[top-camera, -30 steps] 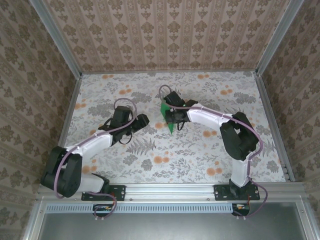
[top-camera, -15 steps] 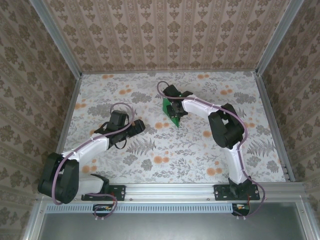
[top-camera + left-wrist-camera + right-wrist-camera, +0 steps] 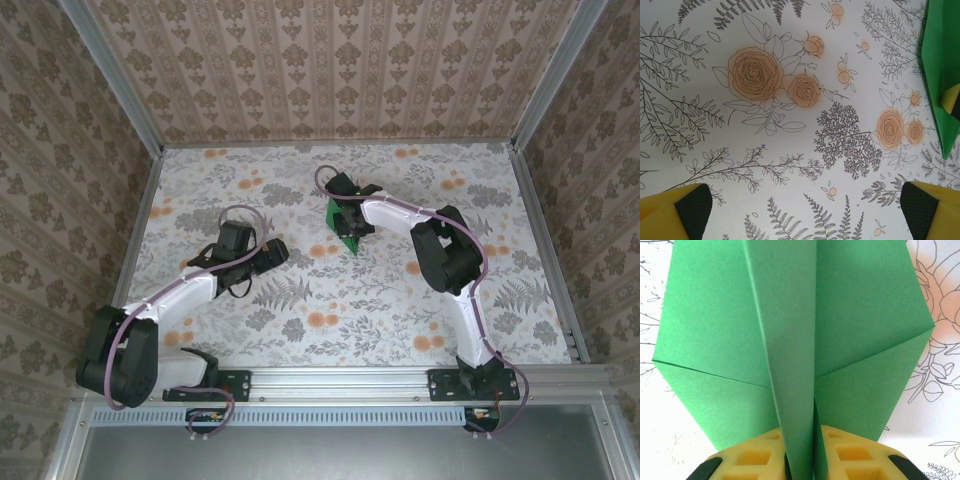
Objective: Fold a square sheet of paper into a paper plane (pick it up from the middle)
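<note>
Status: right hand (image 3: 800,462) was pressed together on the paper plane (image 3: 790,340), pinching its raised centre fold. In the right wrist view the fold stood upright between the two yellow pads (image 3: 855,455), and green flaps spread out to either side with diagonal edges running to the outer corners. The plane looked part-folded, bright green with a long centre crease.

Location: the top view put the plane (image 3: 348,240) on the desk (image 3: 400,300), roughly mid-width and a bit towards the far side. It sat under the right hand (image 3: 344,222), with a green corner poking out on the hand's near side. I couldn't tell whether the paper lay flat on the desk or sat slightly lifted.

The left hand (image 3: 802,215) was spread wide with nothing in it. The left wrist view showed its yellow fingers (image 3: 670,215) with dark pads at the bottom corners, and only floral desk print between them. The plane (image 3: 940,65) sat at the right edge of that view, well apart from the fingers, one pointed corner aimed down the frame.

In the top view the left hand (image 3: 270,250) was left of the plane, with a clear gap and no contact.
</note>
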Action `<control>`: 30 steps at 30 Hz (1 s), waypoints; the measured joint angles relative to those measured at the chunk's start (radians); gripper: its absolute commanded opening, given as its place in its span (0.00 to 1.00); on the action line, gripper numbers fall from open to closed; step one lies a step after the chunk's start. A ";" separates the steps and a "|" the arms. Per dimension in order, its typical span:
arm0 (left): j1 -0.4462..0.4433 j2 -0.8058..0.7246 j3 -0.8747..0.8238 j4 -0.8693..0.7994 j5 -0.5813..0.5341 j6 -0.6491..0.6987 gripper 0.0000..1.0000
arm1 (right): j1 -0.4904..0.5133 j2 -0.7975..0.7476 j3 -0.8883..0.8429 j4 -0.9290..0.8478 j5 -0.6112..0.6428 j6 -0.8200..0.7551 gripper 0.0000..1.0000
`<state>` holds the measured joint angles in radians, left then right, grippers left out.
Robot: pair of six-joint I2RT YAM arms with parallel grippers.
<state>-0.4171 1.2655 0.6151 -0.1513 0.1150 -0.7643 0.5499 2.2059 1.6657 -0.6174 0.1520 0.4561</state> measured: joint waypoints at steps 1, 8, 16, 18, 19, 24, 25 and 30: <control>0.000 0.000 0.000 0.000 0.000 0.000 1.00 | 0.000 0.000 0.000 0.000 0.000 0.013 0.21; 0.016 -0.002 0.000 -0.026 0.000 0.004 1.00 | 0.000 0.000 -0.006 0.008 0.004 0.076 0.23; 0.075 -0.041 0.087 -0.137 -0.051 0.088 1.00 | -0.002 -0.054 0.003 -0.018 0.013 0.113 0.38; 0.095 -0.049 0.124 -0.154 -0.074 0.119 1.00 | -0.002 -0.101 0.003 -0.022 0.023 0.122 0.43; 0.108 -0.052 0.142 -0.160 -0.088 0.138 1.00 | -0.002 -0.132 0.004 -0.023 0.028 0.126 0.46; 0.200 -0.053 0.191 -0.169 -0.151 0.212 1.00 | -0.008 -0.303 -0.023 -0.007 0.076 0.133 0.70; 0.222 -0.053 0.193 -0.171 -0.166 0.224 1.00 | -0.013 -0.345 -0.047 0.006 0.090 0.132 0.73; 0.317 -0.060 0.182 -0.140 -0.257 0.297 1.00 | -0.093 -0.601 -0.282 0.101 0.197 0.118 0.96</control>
<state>-0.1001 1.2060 0.7971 -0.2916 -0.1425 -0.4671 0.4572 1.6047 1.3842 -0.5167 0.3492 0.5739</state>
